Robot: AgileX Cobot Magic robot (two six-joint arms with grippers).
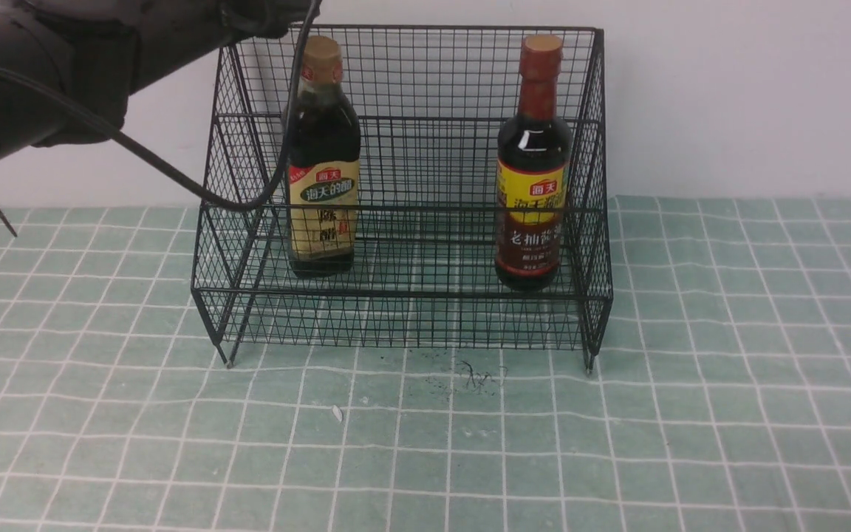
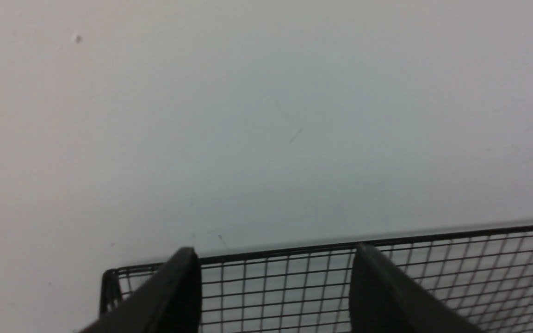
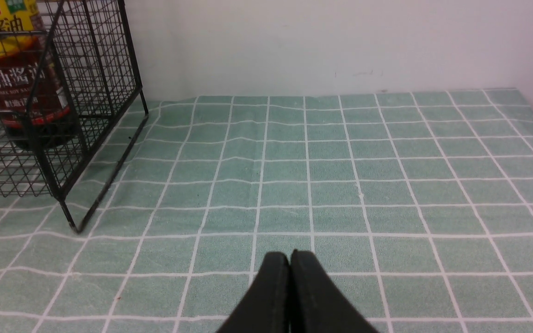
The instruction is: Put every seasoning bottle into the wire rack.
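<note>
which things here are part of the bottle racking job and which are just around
Part of the job:
- tall dark bottle with gold cap and beige label
- tall dark bottle with brown-red cap and yellow-and-maroon label
- black wire-mesh rack

Just around:
- green table surface with white grid lines
- small white fleck

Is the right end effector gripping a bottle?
No, the right end effector is shut with nothing between its tips.
</note>
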